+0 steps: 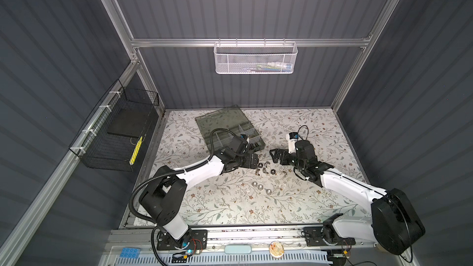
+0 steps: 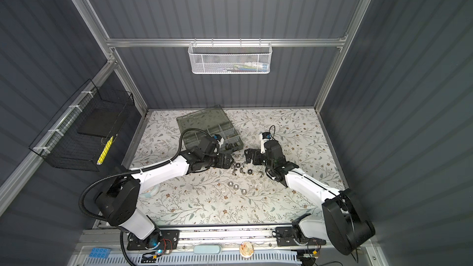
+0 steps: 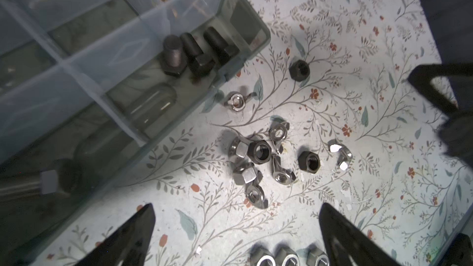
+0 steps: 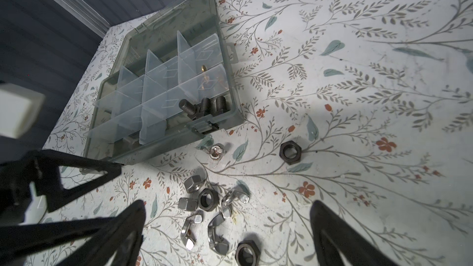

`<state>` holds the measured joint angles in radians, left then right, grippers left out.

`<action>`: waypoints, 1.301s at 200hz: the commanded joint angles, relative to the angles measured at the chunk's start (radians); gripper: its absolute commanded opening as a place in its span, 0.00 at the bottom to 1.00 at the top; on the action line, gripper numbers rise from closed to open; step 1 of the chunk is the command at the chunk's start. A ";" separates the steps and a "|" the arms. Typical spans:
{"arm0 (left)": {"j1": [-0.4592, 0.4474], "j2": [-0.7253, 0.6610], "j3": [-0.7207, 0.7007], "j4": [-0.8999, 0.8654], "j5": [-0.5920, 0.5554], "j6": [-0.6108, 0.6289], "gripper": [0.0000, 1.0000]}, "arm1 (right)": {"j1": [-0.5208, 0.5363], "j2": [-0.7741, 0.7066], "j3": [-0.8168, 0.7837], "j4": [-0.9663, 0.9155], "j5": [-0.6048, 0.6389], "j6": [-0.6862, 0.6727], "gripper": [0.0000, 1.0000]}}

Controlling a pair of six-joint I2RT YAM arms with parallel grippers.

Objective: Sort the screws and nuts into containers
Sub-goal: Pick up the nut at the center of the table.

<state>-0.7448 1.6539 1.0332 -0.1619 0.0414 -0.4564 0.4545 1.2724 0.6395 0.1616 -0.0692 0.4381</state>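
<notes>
In both top views, the left gripper (image 1: 256,161) and the right gripper (image 1: 274,155) are facing each other low over the flowery table (image 1: 230,200). Both are spread wide open and holding nothing. Loose nuts (image 1: 266,170) are lying between their tips. The case (image 1: 222,121) is sitting just behind the left gripper with its lid open.

In the left wrist view, the left gripper (image 3: 237,207) is gaping open with the nuts (image 3: 263,159) just ahead and nothing blocking them. Black screws (image 3: 194,52) are lying in the case (image 3: 253,21), off to one side.

In the right wrist view, the right gripper (image 4: 227,203) is gaping open around the nuts (image 4: 212,208). The containers (image 4: 156,72) are sitting farther ahead, and three screws (image 4: 202,107) are resting in the nearest one. A finger of the left gripper (image 4: 76,172) is poking in beside the case (image 4: 230,80).
</notes>
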 commanded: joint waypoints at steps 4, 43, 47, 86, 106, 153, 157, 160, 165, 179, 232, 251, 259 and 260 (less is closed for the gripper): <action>-0.028 0.067 0.017 0.039 0.019 -0.013 0.97 | -0.017 -0.038 -0.025 0.012 0.026 0.009 0.99; -0.030 0.156 0.049 0.065 0.007 -0.046 0.84 | -0.025 -0.044 -0.029 0.015 0.014 0.015 0.99; -0.030 0.162 0.052 0.065 0.005 -0.049 0.82 | -0.026 -0.044 -0.029 0.013 0.014 0.016 0.99; -0.031 0.212 0.078 0.065 0.011 -0.065 0.66 | -0.027 -0.049 -0.030 0.017 0.004 0.014 0.99; -0.031 0.229 0.083 0.065 0.007 -0.067 0.61 | -0.027 -0.048 -0.030 0.018 0.002 0.014 0.99; -0.037 0.263 0.103 0.070 0.010 -0.079 0.48 | -0.027 -0.044 -0.030 0.019 0.001 0.017 0.99; -0.037 0.264 0.104 0.070 0.009 -0.079 0.48 | -0.027 -0.044 -0.031 0.019 0.001 0.017 0.99; -0.038 0.265 0.105 0.069 0.008 -0.079 0.48 | -0.028 -0.044 -0.031 0.019 0.000 0.016 0.99; -0.040 0.267 0.105 0.067 0.008 -0.079 0.47 | -0.028 -0.042 -0.031 0.019 0.002 0.017 0.99; -0.047 0.268 0.108 0.061 0.004 -0.079 0.47 | -0.027 -0.041 -0.030 0.019 0.002 0.016 0.99; -0.079 0.248 0.099 0.018 -0.058 -0.069 0.45 | -0.027 -0.036 -0.029 0.024 0.002 0.020 0.99; -0.079 0.255 0.099 0.010 -0.070 -0.064 0.42 | -0.027 -0.034 -0.030 0.026 -0.003 0.022 0.99; -0.079 0.257 0.101 0.010 -0.071 -0.061 0.40 | -0.028 -0.034 -0.030 0.026 -0.003 0.021 0.99; -0.079 0.257 0.101 0.010 -0.071 -0.061 0.40 | -0.027 -0.034 -0.031 0.026 -0.003 0.021 0.99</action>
<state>-0.8192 1.9003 1.1168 -0.0978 -0.0025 -0.5274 0.4297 1.2377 0.6209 0.1711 -0.0643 0.4488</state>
